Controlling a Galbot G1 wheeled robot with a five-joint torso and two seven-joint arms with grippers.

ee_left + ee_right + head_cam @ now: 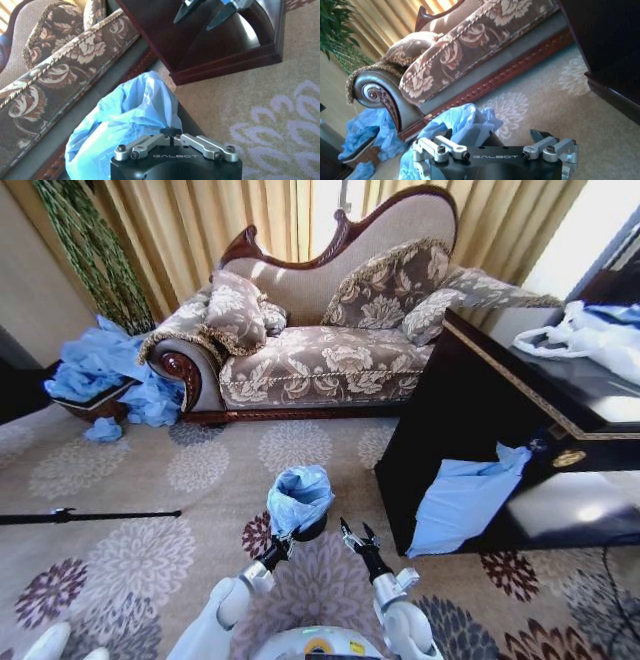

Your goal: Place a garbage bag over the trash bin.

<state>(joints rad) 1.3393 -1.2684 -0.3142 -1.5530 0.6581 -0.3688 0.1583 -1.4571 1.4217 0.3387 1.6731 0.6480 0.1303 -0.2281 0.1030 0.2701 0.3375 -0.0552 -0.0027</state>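
Left pincer (285, 545) pinched shut on bag (299, 495) at bin (310, 529) rim; right pincer (357, 535) spread wide, empty, just beside bin.

Sofa (320, 360) at back, dark desk (520, 420) to robot's right, patterned carpet (150, 550) under all. Bin stands on carpet directly ahead of robot, between the two pincers, well apart from sofa and desk. Bag sits bunched on top of bin, mouth loosely open upward; black wall shows only low on near side. From left wrist, bag (125, 116) fills the space past the closed fingertips (171, 132), film caught between them. Judgement: draping partly done; rim not evenly covered. To do it well, keep left pinch steady as anchor, have right pincer take the opposite edge of film, pull outward and down over the rim slowly; thin plastic may slip or tear if jerked.
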